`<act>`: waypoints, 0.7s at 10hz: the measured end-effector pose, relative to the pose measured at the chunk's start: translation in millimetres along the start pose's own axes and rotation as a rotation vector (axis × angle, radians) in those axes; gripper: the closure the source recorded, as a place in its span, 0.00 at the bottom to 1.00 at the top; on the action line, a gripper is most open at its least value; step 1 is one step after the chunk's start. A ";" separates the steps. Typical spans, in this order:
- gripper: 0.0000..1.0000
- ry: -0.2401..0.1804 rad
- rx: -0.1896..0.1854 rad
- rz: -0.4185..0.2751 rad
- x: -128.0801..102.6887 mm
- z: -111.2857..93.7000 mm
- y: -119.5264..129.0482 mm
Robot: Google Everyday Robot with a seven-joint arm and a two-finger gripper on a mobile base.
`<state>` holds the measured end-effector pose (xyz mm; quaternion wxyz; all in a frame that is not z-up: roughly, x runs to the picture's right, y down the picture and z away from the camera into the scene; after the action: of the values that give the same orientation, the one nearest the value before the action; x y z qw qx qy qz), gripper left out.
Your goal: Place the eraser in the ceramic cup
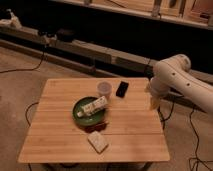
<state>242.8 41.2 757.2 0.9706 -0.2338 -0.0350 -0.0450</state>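
Note:
The eraser (121, 89), a small flat black block, lies on the wooden table (60, 135) just right of the ceramic cup (104, 89). The cup is pale greyish-lilac and stands upright at the far middle of the table, beside the green plate. My gripper (154, 104) hangs at the end of the white arm over the table's right edge, well right of the eraser and apart from it. It holds nothing that I can see.
A dark green plate (80, 116) holds a white bottle-like thing (94, 107). A pale beige sponge-like block (98, 141) lies near the front edge. The white arm (177, 80) reaches in from the right. Cables run on the floor; a dark shelf runs behind.

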 end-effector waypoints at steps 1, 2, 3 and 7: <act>0.35 -0.022 0.015 -0.033 -4.0 10.9 -20.7; 0.35 -0.043 0.023 -0.060 -5.3 21.4 -35.4; 0.35 -0.067 0.033 -0.087 -3.4 31.5 -47.6; 0.35 -0.294 0.138 -0.262 -6.4 54.7 -72.9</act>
<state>226.4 2.1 838.0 0.9546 -0.1643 -0.2092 -0.1339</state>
